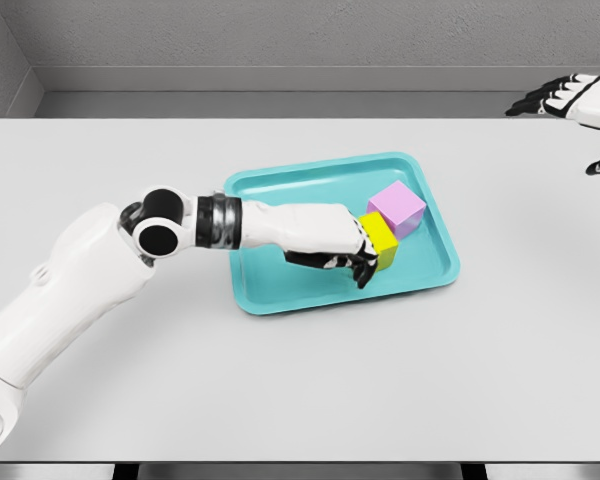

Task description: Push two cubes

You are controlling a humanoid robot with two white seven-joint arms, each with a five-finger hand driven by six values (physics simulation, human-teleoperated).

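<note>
- The left hand (325,240) reaches across the teal tray (280,300), its fingers (363,270) curled downward and gripping nothing, pressed against the yellow cube (381,238).
- The yellow cube sits inside the tray, touching the pink cube (398,208) just behind it to the right.
- To push well, I judge the hand should stay low and drive along the line through both cubes, so neither slips sideways or rides over the tray rim.
- The right hand (570,100) hovers over the far right corner of the counter (540,350), fingers spread, holding nothing.
</note>
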